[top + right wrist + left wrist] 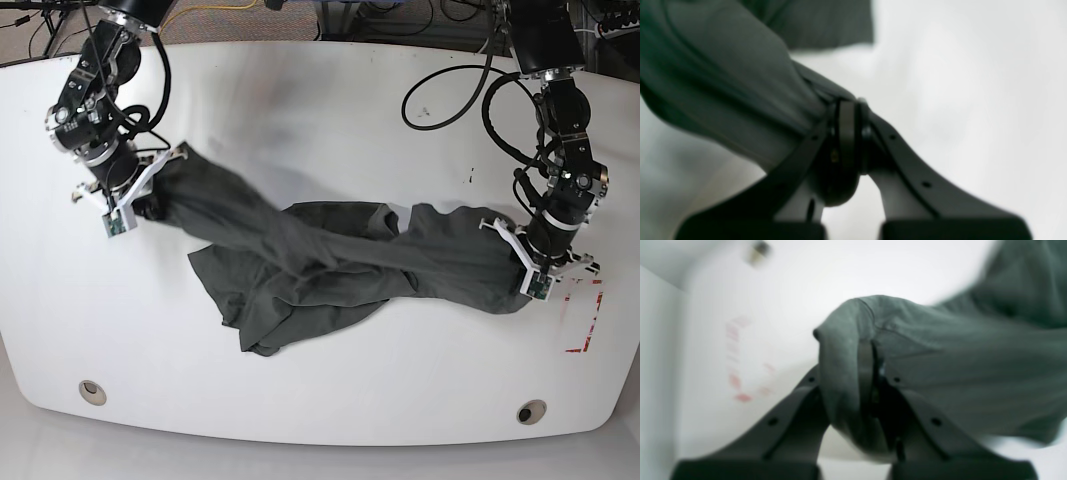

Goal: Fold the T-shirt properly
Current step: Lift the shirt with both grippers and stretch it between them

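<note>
Left gripper nearest the lens, clamped on T-shirt cloth; right gripper likewise. Shirt stretched mid-frame across white table between both, probably to spread it flat.

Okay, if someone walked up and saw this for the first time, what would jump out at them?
A dark grey T-shirt stretched in a rumpled band across the middle of the white table, pulled between two black arms. The right gripper pinches one end at the overhead view's left, and the left gripper pinches the other at its right. Red tape marks sit near that right edge.
</note>
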Controlling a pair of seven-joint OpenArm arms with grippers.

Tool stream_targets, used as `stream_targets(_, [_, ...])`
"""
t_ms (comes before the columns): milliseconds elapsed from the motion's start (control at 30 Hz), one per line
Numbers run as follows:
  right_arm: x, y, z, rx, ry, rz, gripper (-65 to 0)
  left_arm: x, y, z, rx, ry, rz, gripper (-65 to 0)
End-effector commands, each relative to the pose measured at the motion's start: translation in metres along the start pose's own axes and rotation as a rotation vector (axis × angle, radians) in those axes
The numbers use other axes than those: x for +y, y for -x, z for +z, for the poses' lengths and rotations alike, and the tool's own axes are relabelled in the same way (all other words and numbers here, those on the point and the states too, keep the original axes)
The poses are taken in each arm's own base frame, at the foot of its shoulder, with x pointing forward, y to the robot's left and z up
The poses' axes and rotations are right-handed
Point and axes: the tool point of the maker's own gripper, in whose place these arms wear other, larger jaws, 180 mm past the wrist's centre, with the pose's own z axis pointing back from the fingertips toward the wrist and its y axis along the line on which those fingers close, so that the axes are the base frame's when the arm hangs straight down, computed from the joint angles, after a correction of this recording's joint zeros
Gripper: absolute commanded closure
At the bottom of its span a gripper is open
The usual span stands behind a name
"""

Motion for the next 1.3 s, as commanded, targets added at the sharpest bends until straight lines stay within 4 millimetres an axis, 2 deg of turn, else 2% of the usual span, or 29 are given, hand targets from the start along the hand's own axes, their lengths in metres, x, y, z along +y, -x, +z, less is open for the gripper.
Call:
stream_targets(0, [-0.010, -0.016, 0.001, -0.033, 0.027, 0.028, 0.0, 0.028, -0.020, 0.007, -0.029, -0.084, -0.030, -0.8])
stream_targets(67, [-0.013, -0.025, -0.004, -0.057, 0.027, 0.023, 0.0, 0.047, -0.048, 0.017, -0.075, -0.137, -0.055, -0.6])
stream_targets(333, [-0.012, -0.044, -0.006, -0.111, 0.027, 0.020, 0.0, 0.069, -0.069, 0.034, -0.056, -0.215, -0.081, -0.7])
stream_targets(400, [-0.007, -0.055, 0.005, -0.134, 0.042, 0.042, 0.0, 0.069, -0.077, 0.044, -0.041, -0.236, -0.091, -0.3])
stream_targets(667, [0.001, -0.064, 0.018, -0.147, 0.065, 0.065, 0.0, 0.055, -0.064, 0.046, 0.008, -0.220, -0.063, -0.4])
stream_targets(1000, [-0.001, -0.041, 0.007, -0.111, 0.050, 0.004, 0.0, 0.005, -0.018, 0.043, 0.008, -0.124, -0.019, -0.9])
stream_targets(1067, [-0.001, -0.038, 0.001, -0.107, 0.037, -0.015, 0.0, -0.001, -0.010, 0.045, 0.018, -0.116, -0.009, -1.0])
stream_targets(1133, [-0.002, -0.051, -0.021, -0.149, -0.004, -0.066, -0.1, -0.011, -0.004, 0.045, 0.025, -0.084, 0.004, -0.7])
stream_targets(1267, [-0.002, -0.065, -0.044, -0.177, -0.045, -0.116, 0.0, -0.007, -0.002, 0.044, 0.072, -0.085, 0.000, -0.8])
